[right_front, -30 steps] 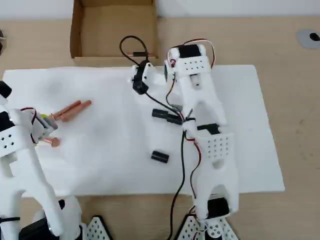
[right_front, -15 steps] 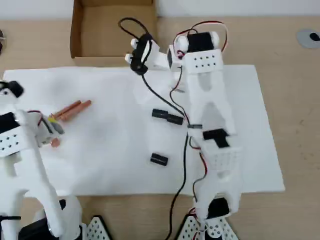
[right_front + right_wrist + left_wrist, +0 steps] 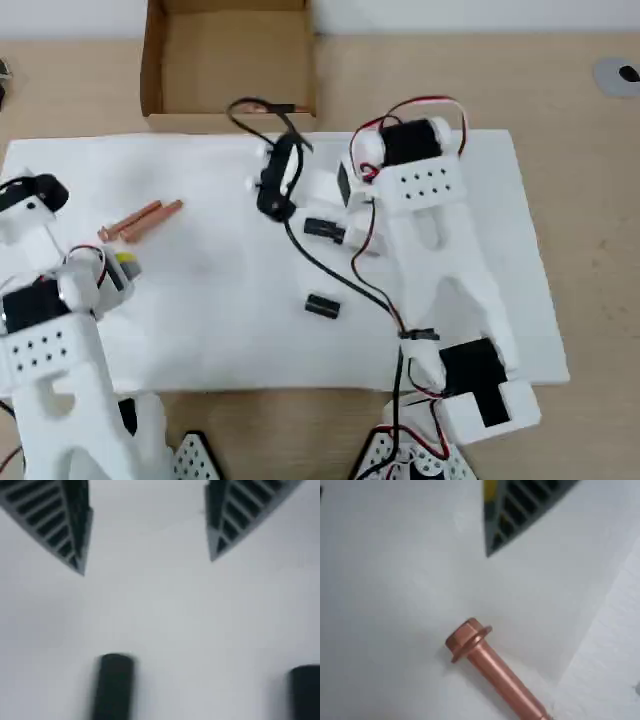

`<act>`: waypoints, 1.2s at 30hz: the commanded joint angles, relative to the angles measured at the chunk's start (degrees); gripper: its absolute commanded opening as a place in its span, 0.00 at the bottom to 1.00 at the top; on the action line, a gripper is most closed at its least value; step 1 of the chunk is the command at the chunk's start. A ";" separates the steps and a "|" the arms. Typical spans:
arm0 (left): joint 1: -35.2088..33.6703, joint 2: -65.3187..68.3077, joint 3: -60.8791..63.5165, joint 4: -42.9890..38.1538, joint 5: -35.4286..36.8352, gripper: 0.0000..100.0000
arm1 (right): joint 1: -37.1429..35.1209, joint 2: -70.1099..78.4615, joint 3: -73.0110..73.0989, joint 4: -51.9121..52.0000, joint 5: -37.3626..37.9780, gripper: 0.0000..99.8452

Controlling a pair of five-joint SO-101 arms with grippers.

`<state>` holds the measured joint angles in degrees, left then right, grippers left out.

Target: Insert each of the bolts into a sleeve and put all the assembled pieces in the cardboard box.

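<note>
One sleeve and bolt joined, in the box; the others not yet joined. Right tool point(image 3: 146, 566) spread wide, empty, over white sheet point(image 3: 165, 620); black cylindrical sleeve point(image 3: 114, 685) lies just ahead of its tips, second black sleeve point(image 3: 305, 692) near it. Left tool point(image 3: 115, 270): cannot tell its state; copper hex-head bolt point(image 3: 490, 665) lies just beside it. Brown cardboard box point(image 3: 225, 60) well apart from both.

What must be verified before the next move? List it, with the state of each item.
1. Right gripper open: ok, fingers apart.
2. Sleeve between them: not ok, it lies on the white sheet past their tips.
3. Bolt in left gripper: not ok, it lies loose on the sheet.
4. Two more bolts lying free on the sheet: ok.
5. Cardboard box open on top: ok.
</note>
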<state>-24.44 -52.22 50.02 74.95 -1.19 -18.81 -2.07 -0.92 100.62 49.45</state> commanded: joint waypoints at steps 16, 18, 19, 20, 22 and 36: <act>0.26 -7.16 4.13 -1.58 -0.44 0.25 | -0.40 14.20 4.97 -13.27 -0.26 0.20; 0.26 -7.16 4.13 -1.58 -0.53 0.25 | -0.40 15.16 4.88 -14.51 -0.26 0.20; 0.26 -7.16 4.13 -1.58 -0.53 0.25 | -0.40 15.52 4.88 -15.12 -0.18 0.20; 0.26 -7.16 4.13 -1.58 -0.53 0.25 | -0.40 16.04 4.79 -15.65 0.00 0.20; 0.35 -7.16 4.13 -1.58 -0.53 0.25 | -0.40 16.92 4.18 -16.09 0.44 0.20; 0.44 -7.16 4.13 -1.58 -0.53 0.25 | 0.13 22.55 -4.44 -13.10 0.53 0.20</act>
<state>-24.44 -58.55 54.42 74.24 -1.19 -18.99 21.23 -1.54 85.67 49.45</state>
